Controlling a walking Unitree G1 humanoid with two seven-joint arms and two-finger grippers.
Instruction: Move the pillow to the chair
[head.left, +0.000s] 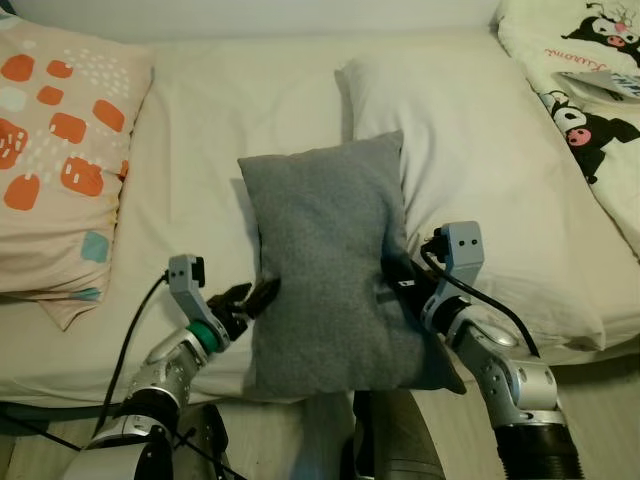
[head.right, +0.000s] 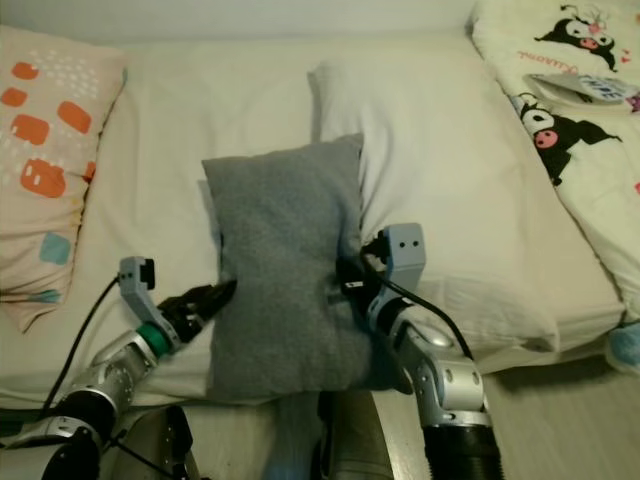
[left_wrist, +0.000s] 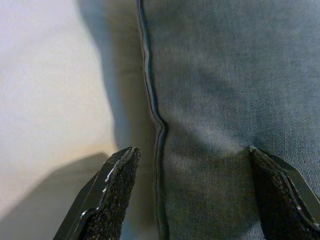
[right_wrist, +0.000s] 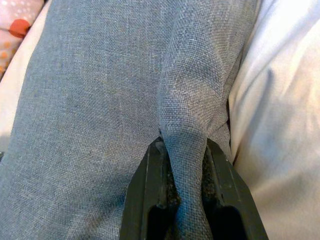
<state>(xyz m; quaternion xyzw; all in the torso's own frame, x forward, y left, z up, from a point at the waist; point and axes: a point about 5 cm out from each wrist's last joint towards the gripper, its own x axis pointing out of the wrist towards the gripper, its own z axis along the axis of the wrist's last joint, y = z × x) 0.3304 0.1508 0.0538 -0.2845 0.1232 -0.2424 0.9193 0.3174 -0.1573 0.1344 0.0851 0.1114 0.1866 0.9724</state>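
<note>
Grey pillow (head.left: 330, 270) at the near edge of the bed (head.left: 200, 110), partly over a white pillow (head.left: 480, 150). Right gripper (right_wrist: 182, 200) pinches a fold of its right edge. Left gripper (left_wrist: 200, 200) wide apart, straddling its left seam, one finger on the fabric.

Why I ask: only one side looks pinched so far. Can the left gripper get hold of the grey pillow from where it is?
Probably yes. The left gripper is open, its fingers straddling the seam edge of the grey pillow. The right gripper already pinches a fold.
</note>
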